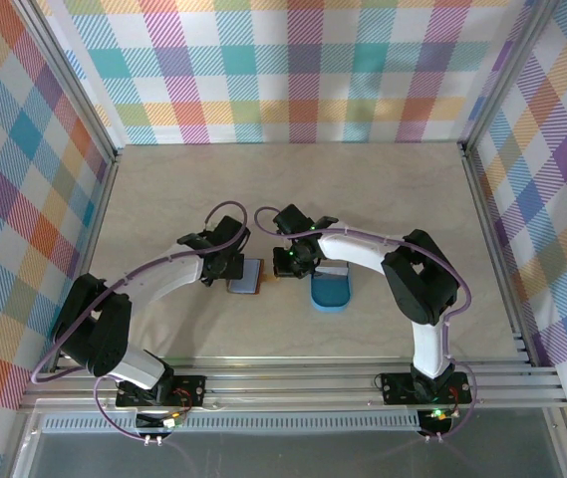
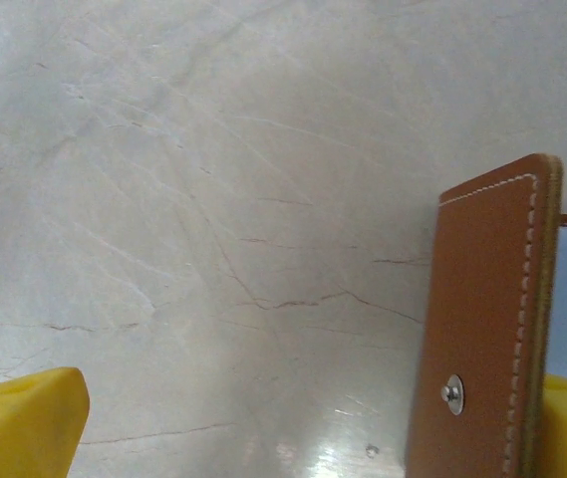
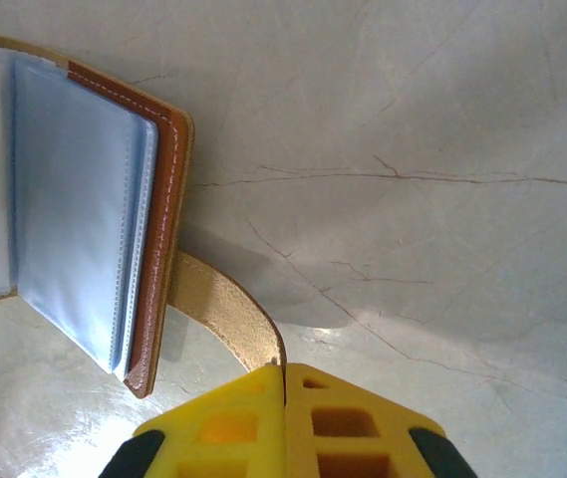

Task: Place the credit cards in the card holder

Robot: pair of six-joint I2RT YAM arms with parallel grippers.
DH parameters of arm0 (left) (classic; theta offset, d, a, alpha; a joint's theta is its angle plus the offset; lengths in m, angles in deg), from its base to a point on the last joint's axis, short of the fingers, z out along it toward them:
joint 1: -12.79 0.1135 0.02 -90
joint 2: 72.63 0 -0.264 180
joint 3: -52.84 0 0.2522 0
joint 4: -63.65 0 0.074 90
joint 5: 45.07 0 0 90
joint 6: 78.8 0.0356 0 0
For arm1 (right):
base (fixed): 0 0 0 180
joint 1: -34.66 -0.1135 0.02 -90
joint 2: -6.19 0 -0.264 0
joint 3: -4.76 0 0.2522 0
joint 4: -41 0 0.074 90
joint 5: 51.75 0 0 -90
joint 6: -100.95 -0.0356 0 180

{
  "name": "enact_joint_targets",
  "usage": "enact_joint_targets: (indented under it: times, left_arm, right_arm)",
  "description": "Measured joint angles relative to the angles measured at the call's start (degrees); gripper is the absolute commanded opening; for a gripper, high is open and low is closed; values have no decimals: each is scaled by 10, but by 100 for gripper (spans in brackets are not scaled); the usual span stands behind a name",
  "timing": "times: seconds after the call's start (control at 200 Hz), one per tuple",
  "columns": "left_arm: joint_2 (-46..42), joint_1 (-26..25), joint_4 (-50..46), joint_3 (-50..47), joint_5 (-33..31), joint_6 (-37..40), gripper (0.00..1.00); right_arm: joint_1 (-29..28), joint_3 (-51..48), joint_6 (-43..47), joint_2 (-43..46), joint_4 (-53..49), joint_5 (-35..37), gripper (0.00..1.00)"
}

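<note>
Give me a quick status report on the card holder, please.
Left hand open at reddish-brown leather card holder. Right hand shut on its tan snap tab; holder open. Blue oval plastic tray right of it, apart.

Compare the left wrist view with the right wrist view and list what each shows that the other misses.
Left wrist: the wallet's brown outer cover with a metal stud, and the open left tool. Right wrist: the clear sleeves inside, and the tab pinched in the shut right tool. Both: the wallet and the marbled table.
</note>
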Motion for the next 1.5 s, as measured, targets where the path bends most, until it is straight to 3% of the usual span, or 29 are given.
enact_joint_targets:
  times: [0.585,1.1,1.31,1.5]
  left_arm:
    - [98,24,-17,25,-17,-3,97]
    - [134,52,-48,58,23,-16,92]
    - [118,59,-43,52,76,-15,92]
    - [71,59,-38,42,129,-15,92]
  right_arm:
    - [0,9,26,0,-23,38,0]
    - [0,13,40,0,-24,49,0]
    - [1,17,41,0,-24,52,13]
    - [5,20,43,4,-25,52,33]
